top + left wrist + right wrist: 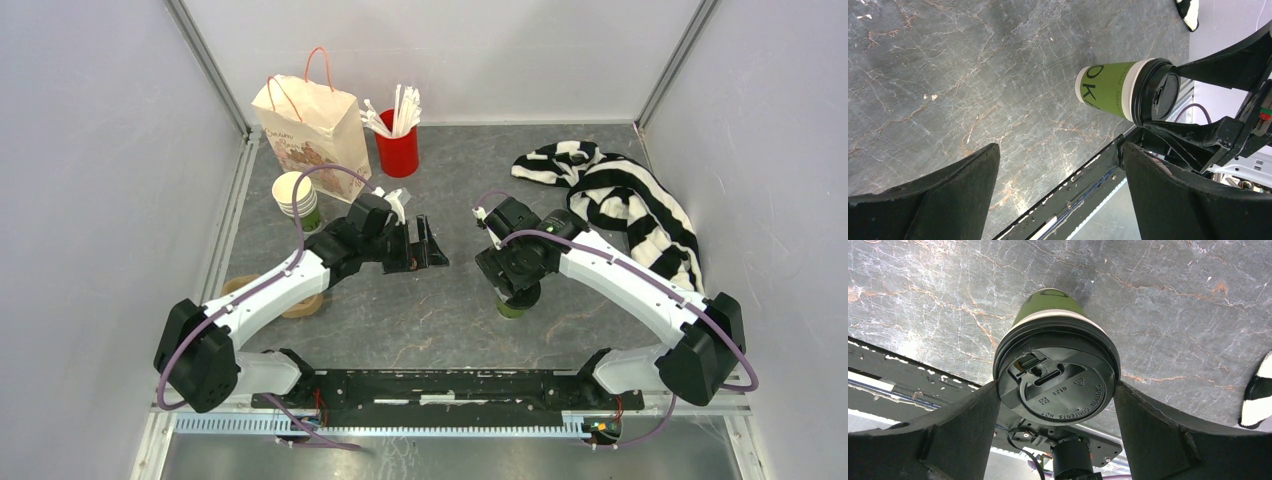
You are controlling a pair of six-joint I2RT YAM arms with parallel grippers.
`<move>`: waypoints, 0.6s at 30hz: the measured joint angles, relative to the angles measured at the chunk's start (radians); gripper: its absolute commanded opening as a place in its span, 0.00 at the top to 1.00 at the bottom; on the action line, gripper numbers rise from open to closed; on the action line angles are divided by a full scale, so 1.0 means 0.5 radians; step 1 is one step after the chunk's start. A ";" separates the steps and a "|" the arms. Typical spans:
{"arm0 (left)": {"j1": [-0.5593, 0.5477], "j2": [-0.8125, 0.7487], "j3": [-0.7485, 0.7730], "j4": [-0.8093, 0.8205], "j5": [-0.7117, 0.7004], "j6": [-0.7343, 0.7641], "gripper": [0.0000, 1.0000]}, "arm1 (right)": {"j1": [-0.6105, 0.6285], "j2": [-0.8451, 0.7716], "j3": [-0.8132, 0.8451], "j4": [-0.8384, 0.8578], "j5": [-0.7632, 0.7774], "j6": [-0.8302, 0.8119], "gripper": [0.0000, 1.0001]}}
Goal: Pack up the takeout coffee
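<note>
1. From above, the lidded green cup (512, 308) stands upright on the table (420, 325), lower right of centre. It is mostly hidden under the right gripper (515, 290), whose arm reaches in from the lower right. The left gripper (428, 245) sits at centre.
2. Left wrist: the cup (1108, 90) has a green wall and a black lid, and its long axis runs across the upper right, lid rightward. The left gripper (1060, 155) is spread and empty.
3. Right wrist: the lid faces the camera at centre. The right gripper (1055, 387) is opening around the cup (1048, 305) at its rim.
</note>
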 measured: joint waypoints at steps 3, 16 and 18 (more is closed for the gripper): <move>0.000 0.007 0.002 -0.002 0.001 0.001 0.01 | 0.000 0.000 0.001 0.000 0.003 -0.002 0.07; -0.003 0.095 0.023 0.018 0.134 -0.002 0.01 | -0.009 -0.024 0.298 -0.046 -0.002 0.014 0.05; -0.020 0.140 0.043 0.053 0.208 -0.009 0.01 | -0.050 -0.103 0.275 -0.032 -0.052 0.027 0.07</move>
